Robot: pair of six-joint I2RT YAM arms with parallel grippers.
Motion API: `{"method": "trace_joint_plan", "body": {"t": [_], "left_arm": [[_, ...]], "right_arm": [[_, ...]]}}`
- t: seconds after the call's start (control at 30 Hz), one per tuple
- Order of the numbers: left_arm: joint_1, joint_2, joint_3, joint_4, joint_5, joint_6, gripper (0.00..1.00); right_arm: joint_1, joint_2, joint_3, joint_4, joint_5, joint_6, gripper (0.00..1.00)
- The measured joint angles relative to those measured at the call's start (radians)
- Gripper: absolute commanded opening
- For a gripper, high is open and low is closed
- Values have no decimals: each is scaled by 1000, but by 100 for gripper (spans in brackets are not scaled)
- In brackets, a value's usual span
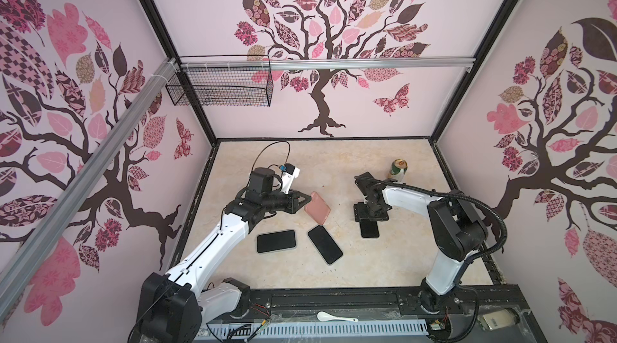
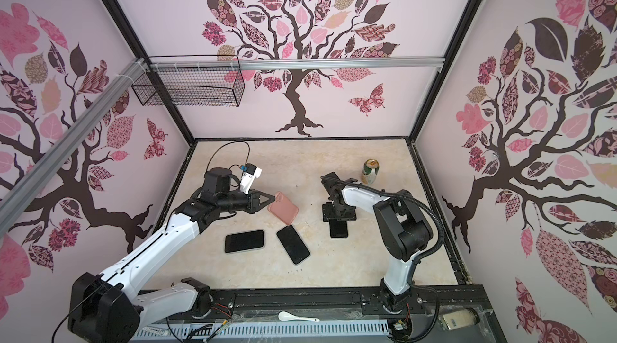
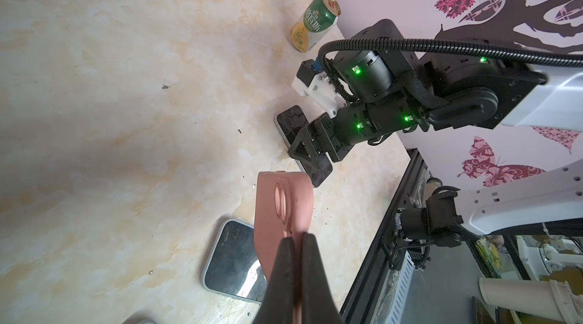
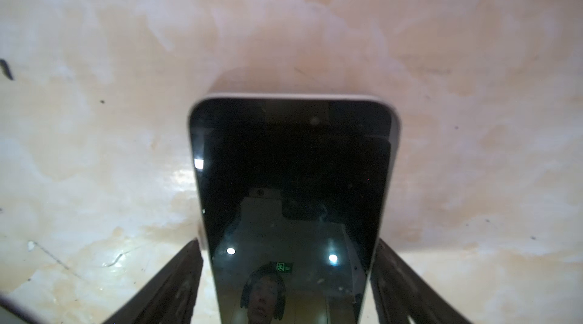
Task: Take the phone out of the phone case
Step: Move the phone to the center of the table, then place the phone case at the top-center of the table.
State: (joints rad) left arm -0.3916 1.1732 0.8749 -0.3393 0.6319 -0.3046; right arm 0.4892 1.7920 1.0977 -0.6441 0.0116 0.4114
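The left gripper (image 3: 295, 240) is clamped on one edge of the pink phone case (image 3: 284, 199), which is held tilted above the middle of the table (image 1: 384, 264); table surface is seen through the case's camera holes. The right gripper (image 4: 287, 242) is pointed down over a phone (image 4: 290, 164) that lies flat, screen up, towards the table's right edge, well apart from the case. Its fingers (image 4: 176, 281) are spread to either side of the phone's long edges, but whether those edges are pressed cannot be told. Two more phones (image 1: 276, 241) (image 1: 325, 244) are laid screen up between the case and the front edge. A can (image 1: 398, 171) is stood near the far right corner. A white spoon (image 1: 335, 317) is seen on the rail before the front edge.
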Motion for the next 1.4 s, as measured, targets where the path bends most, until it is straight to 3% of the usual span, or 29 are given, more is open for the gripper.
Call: {"method": "trace_joint_plan", "body": {"t": [0.2, 0.37, 0.53, 0.67, 0.77, 0.93, 1.4], "left_arm": [[7, 0, 31, -15, 7, 6, 0], [61, 18, 95, -14, 116, 28, 0], [80, 71, 185, -68, 250, 100, 0], [72, 115, 266, -148, 355, 179, 0], [56, 135, 307, -216, 398, 239, 0], [23, 151, 332, -301, 447, 306, 0], [9, 154, 332, -354, 492, 335, 0]], "right_arm": [[0, -48, 3, -5, -1, -13, 99], [-2, -292, -28, 82, -55, -76, 99], [-2, -600, -145, 290, -275, -169, 96], [0, -707, -206, 397, -458, -228, 88], [14, -720, -208, 417, -524, -280, 82], [99, -714, -183, 393, -506, -368, 69], [167, -669, -136, 337, -510, -447, 41]]}}
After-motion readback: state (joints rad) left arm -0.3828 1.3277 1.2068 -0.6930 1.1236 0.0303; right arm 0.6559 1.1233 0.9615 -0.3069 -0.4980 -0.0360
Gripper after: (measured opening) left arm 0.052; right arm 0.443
